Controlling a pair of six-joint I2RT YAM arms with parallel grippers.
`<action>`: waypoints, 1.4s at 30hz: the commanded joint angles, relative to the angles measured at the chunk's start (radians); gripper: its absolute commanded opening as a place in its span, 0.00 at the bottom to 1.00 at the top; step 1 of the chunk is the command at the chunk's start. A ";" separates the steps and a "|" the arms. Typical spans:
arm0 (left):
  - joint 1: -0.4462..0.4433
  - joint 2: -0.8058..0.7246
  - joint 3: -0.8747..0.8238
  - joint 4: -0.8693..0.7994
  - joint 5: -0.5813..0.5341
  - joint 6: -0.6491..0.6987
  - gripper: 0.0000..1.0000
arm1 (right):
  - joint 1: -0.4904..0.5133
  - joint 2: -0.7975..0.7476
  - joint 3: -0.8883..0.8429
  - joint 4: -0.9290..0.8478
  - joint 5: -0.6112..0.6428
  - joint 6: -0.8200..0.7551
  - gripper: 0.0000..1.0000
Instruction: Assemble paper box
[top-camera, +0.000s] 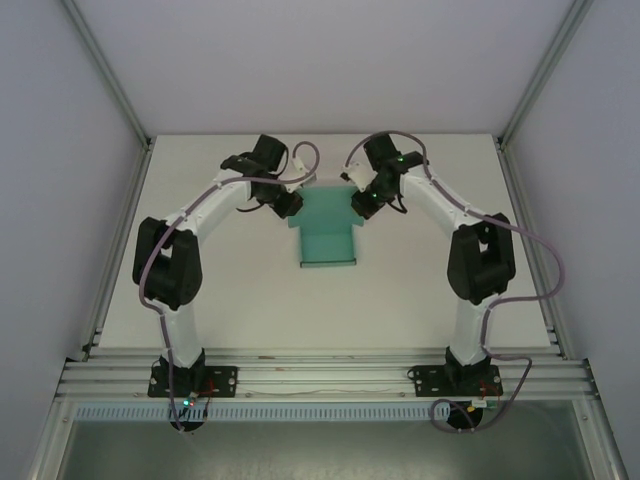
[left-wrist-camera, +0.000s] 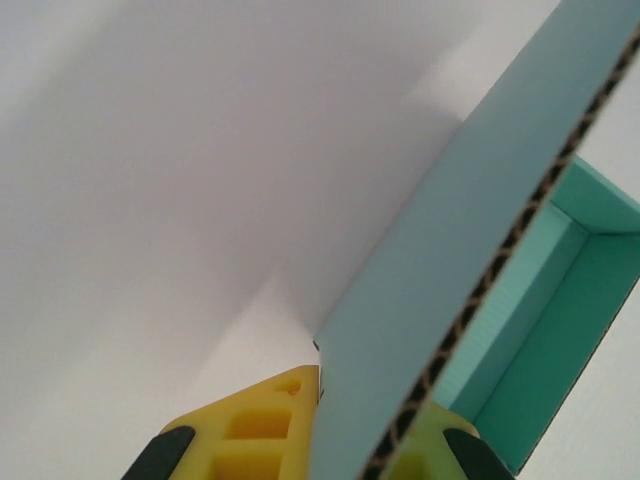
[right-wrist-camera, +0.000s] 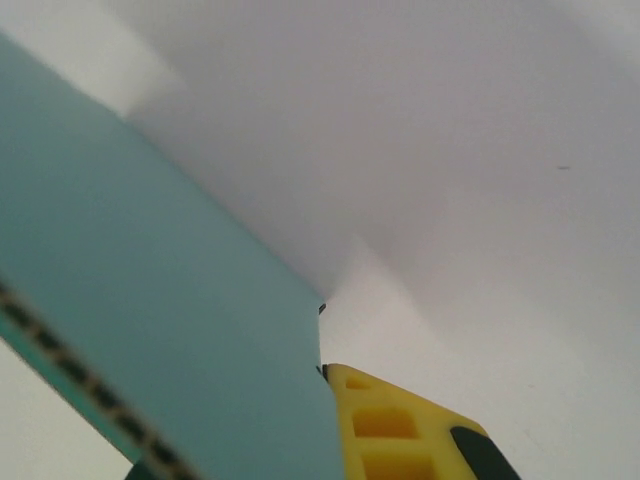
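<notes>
The paper box (top-camera: 327, 238) sits on the white table (top-camera: 230, 290), halfway between the left and right edges and closer to the far edge than the near one. A flat part of it sticks out toward the far edge.

The left gripper (top-camera: 287, 203) is pinched tight on the left end of the box's lid. In its wrist view a yellow finger (left-wrist-camera: 260, 430) sits on each side of the teal card, and the card's wavy brown edge runs up between them. The right gripper (top-camera: 364, 200) is pinched on the lid's right end the same way, with one yellow finger (right-wrist-camera: 385, 425) pressed flat against the card.

What could go wrong? The card is thin, so it may bend. If the two arms pull away from each other, or one lifts higher than the other, the box could twist and get a crease where no fold should be. Each gripper seems to hold close to an end of the lid — not much card is inside the pinch. A hard tug could make the lid slip out. Then that side would flop down and the box would lose its shape. The table looks smooth too, so a push from one arm alone might just slide the whole box along.

I can read no words, brand or label on the box, the fingers or the table — the card is plain teal.
</notes>
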 joint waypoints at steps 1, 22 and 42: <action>-0.018 -0.061 -0.055 0.145 -0.183 -0.324 0.00 | 0.045 -0.102 -0.093 0.215 0.227 0.377 0.01; -0.183 -0.057 -0.373 0.627 -0.351 -1.015 0.00 | 0.320 -0.062 -0.446 0.837 0.714 0.899 0.05; -0.334 -0.196 -0.734 0.851 -0.470 -1.016 0.16 | 0.416 -0.067 -0.826 1.196 0.832 0.652 0.04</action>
